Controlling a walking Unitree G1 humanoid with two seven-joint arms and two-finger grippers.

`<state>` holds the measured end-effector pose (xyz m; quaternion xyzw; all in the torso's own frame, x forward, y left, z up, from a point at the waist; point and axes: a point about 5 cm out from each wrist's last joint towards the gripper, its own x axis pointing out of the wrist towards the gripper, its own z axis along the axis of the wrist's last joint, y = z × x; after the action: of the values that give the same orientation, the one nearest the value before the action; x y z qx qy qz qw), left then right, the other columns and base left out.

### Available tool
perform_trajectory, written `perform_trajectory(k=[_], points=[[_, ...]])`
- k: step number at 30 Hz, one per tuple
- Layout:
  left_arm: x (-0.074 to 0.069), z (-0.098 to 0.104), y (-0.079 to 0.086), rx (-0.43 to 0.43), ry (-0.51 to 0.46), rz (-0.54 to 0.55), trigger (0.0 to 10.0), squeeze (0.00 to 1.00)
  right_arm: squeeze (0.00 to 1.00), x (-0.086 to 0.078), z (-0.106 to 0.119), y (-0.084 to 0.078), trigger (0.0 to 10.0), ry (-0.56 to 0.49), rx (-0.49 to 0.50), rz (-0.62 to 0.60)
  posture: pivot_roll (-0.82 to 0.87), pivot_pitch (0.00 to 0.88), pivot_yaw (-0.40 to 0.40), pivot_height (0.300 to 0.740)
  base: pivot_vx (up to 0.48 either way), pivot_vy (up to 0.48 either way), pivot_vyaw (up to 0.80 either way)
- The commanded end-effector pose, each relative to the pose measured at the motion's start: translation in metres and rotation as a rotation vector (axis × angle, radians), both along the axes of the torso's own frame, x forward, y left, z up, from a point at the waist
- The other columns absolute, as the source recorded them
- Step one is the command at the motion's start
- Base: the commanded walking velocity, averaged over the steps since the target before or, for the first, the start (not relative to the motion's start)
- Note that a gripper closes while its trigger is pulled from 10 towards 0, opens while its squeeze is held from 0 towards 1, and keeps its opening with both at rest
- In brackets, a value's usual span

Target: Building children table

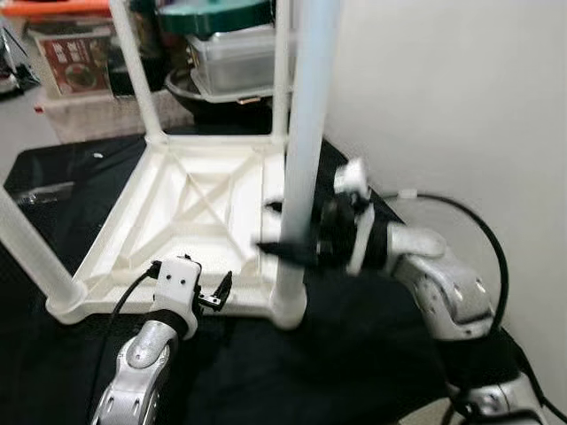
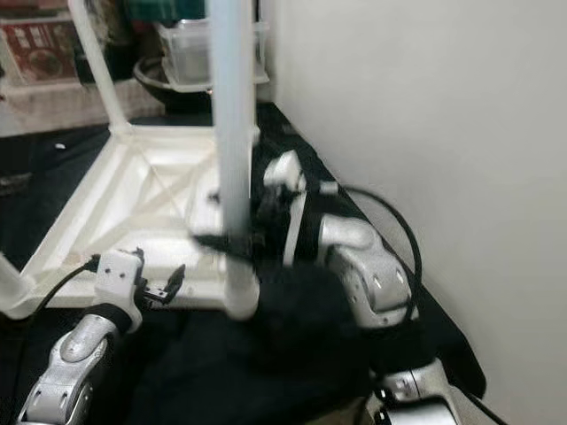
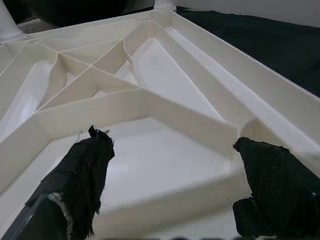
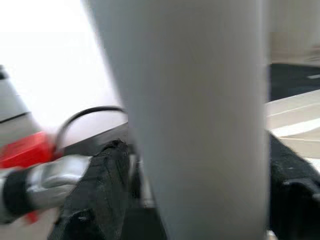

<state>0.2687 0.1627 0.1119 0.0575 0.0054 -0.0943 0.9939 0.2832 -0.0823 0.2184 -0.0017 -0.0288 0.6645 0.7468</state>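
I am gripping the near table leg [image 1: 297, 177] with my right hand [image 1: 297, 251], seated in the corner of the upturned tabletop [image 1: 190, 208] on the black surface [image 1: 372, 354]. My left hand [image 1: 215, 297], fingers spread, is steadying the near edge. Pushing straight down, leg upright, should seat it fully.

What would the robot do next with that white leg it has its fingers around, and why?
Probably press or twist the near leg down into its corner socket. The right gripper has its fingers on either side of this leg, low down, and the leg already stands upright at the corner of the upturned white tabletop. The left gripper is open at the tabletop's near edge, placed to steady it.
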Motion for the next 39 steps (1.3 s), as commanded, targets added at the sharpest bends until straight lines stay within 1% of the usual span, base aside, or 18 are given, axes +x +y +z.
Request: perform_trajectory(k=[1,4,5,6,7,8,9,10,11,12,14,15,20,21,26,27,35,39], points=[[-0.003,-0.004,0.001,0.011,0.012,0.001,10.0,0.00,0.00,-0.013,-0.004,0.011,0.0,0.011,0.002,0.120,0.11,0.000,-0.042,0.740,0.000,0.000,0.00],[-0.004,-0.004,0.000,0.012,0.016,-0.005,10.0,0.00,0.00,0.003,-0.016,0.015,0.0,0.031,-0.021,-0.106,0.11,0.000,-0.042,0.740,0.000,0.000,0.00],[-0.004,-0.004,0.000,0.013,0.017,-0.007,10.0,0.00,0.00,0.034,-0.028,0.007,0.0,0.114,-0.049,-0.509,0.09,0.000,-0.032,0.740,0.000,0.000,0.00],[-0.004,-0.004,0.000,0.013,0.017,-0.007,10.0,0.00,0.00,0.034,-0.028,0.007,0.0,0.114,-0.049,-0.509,0.09,0.000,-0.032,0.740,0.000,0.000,0.00],[-0.003,-0.004,-0.001,0.013,0.017,-0.008,10.0,0.00,0.00,0.057,-0.043,-0.013,0.0,0.197,-0.085,-0.898,0.09,0.000,-0.034,0.740,0.000,0.000,0.00],[-0.003,-0.004,-0.001,0.013,0.017,-0.008,10.0,0.00,0.00,0.057,-0.043,-0.013,0.0,0.197,-0.085,-0.898,0.09,0.000,-0.034,0.740,0.000,0.000,0.00],[-0.003,-0.004,-0.002,0.012,0.017,-0.010,10.0,0.00,0.00,0.064,-0.059,-0.038,0.0,0.270,-0.107,-1.242,0.09,0.000,-0.037,0.740,0.000,0.000,0.00],[-0.003,-0.004,-0.002,0.012,0.017,-0.010,10.0,0.00,0.00,0.064,-0.059,-0.038,0.0,0.270,-0.107,-1.242,0.09,0.000,-0.037,0.740,0.000,0.000,0.00],[-0.002,-0.005,-0.002,0.011,0.018,-0.008,10.0,0.00,0.00,0.058,-0.069,-0.062,0.0,0.269,-0.107,-1.536,0.09,0.000,-0.035,0.740,0.000,0.000,0.00],[-0.002,-0.004,-0.003,0.008,0.018,-0.008,10.0,0.00,0.00,0.048,-0.070,-0.072,0.0,0.239,-0.087,-1.655,0.09,0.000,-0.025,0.740,0.000,0.000,0.00],[-0.002,-0.004,-0.003,0.005,0.018,-0.010,10.0,0.00,0.00,0.040,-0.070,-0.071,0.0,0.222,-0.080,-1.665,0.09,0.000,-0.025,0.740,0.000,0.000,0.00],[-0.002,-0.005,-0.004,0.005,0.020,-0.014,10.0,0.00,0.00,0.034,-0.067,-0.058,10.0,0.248,-0.035,-1.583,0.07,0.000,-0.021,0.740,0.000,0.000,0.00],[-0.001,-0.006,-0.004,0.004,0.024,-0.019,10.0,0.00,0.00,0.029,-0.037,-0.009,10.0,0.225,0.160,-1.117,0.07,0.000,-0.017,0.740,0.000,0.000,0.00],[-0.001,-0.005,-0.005,0.005,0.023,-0.021,10.0,0.00,1.00,0.032,-0.027,-0.008,10.0,0.196,0.202,-1.070,0.07,0.000,-0.028,0.740,0.000,0.000,0.00],[0.000,-0.004,-0.003,0.005,0.015,-0.013,10.0,0.00,1.00,0.042,-0.004,-0.008,10.0,0.166,0.264,-0.869,0.08,0.000,-0.033,0.740,0.000,0.000,0.00],[-0.001,-0.004,-0.002,0.006,0.014,-0.008,10.0,0.00,0.00,0.043,0.009,-0.009,10.0,0.113,0.240,-0.639,0.09,0.000,-0.039,0.740,0.000,0.000,0.00],[-0.002,-0.004,-0.001,0.009,0.014,-0.004,10.0,0.00,0.00,0.014,0.002,-0.010,10.0,0.048,0.089,-0.155,0.10,0.000,-0.048,0.740,0.000,0.000,0.00],[-0.003,-0.004,-0.001,0.014,0.014,-0.005,10.0,0.00,0.00,-0.004,-0.014,-0.003,7.8,0.058,0.013,0.000,0.11,0.000,-0.054,0.740,0.000,0.000,0.00]])
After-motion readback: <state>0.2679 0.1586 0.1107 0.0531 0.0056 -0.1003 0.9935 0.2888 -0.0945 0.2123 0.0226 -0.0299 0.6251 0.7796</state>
